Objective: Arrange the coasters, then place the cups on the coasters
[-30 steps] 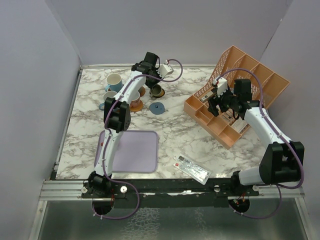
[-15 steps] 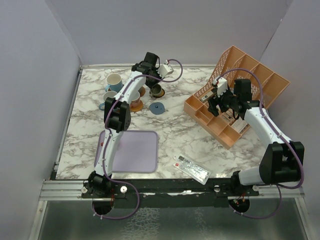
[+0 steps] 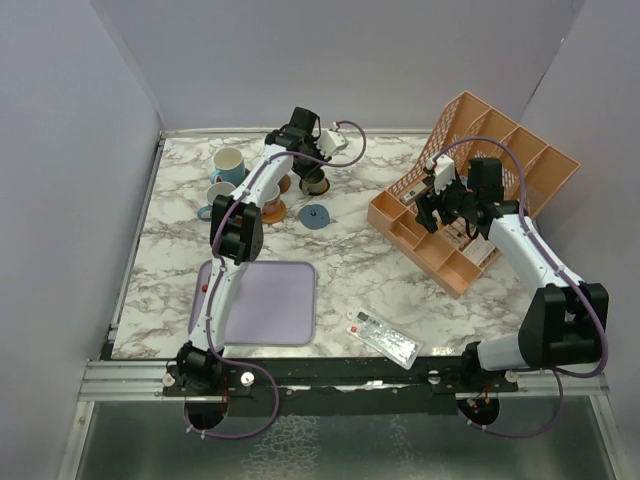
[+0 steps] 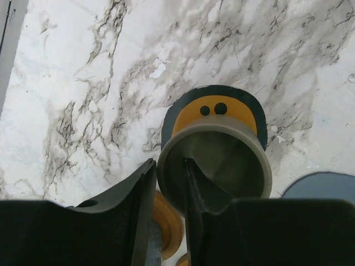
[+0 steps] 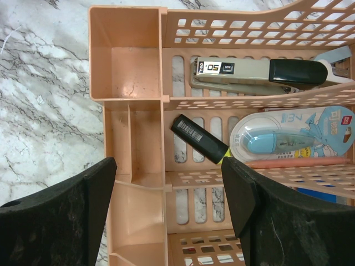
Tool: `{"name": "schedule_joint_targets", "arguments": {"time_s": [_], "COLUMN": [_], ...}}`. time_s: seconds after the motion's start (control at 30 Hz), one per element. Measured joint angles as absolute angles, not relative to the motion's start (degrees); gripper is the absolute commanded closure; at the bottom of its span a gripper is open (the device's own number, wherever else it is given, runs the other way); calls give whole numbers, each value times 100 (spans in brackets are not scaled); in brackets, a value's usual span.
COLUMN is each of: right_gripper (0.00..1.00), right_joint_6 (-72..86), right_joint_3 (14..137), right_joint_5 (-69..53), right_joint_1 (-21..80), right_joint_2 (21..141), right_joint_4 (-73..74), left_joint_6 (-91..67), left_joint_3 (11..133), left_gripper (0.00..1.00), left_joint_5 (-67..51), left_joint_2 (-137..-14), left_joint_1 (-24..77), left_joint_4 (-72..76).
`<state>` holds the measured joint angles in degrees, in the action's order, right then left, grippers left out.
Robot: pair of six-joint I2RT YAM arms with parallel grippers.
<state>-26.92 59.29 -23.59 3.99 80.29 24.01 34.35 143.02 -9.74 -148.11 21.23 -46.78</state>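
Veined marble tabletop [image 3: 380, 260]. By its right edge the right gripper [image 5: 168, 172] hangs spread wide over the slotted orange plastic organiser [image 5: 125, 77], holding nothing. Near the far edge the left gripper [image 4: 169, 163], clamped a second ago, has cracked apart astride the olive-green cup [image 4: 222, 160] wall. That cup is matte and round, and sits upright on the flat orange coaster [image 4: 199, 111] with two black dots. Reads as placed, release underway.
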Motion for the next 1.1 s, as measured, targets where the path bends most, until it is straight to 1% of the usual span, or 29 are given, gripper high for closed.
{"name": "schedule_joint_targets", "arguments": {"time_s": [0.2,0.67,0.9,1.03,1.1], "right_gripper": [22,22,22,22,22], "right_joint_6": [-2714,-2731,-2731,-2731,-2731], "right_joint_3": [5929,5929,5929,5929,5929], "right_joint_5": [-2355,-2338,-2338,-2338,-2338], "right_joint_1": [399,399,399,399,399], "right_joint_2": [8031,8068,8071,8068,8068], "right_joint_4": [2401,2403,2405,2405,2410], "left_joint_6": [3474,3483,3413,3420,3424], "left_joint_3": [14302,14180,13620,12835,12189], "left_gripper": [64,45,38,33,31], "left_joint_5": [-985,-937,-825,-786,-781], "left_joint_2": [-14822,-14698,-13874,-12984,-12370], "left_joint_1": [2123,2150,2150,2150,2150], "left_joint_4": [-4602,-4263,-4093,-3990,-3916]}}
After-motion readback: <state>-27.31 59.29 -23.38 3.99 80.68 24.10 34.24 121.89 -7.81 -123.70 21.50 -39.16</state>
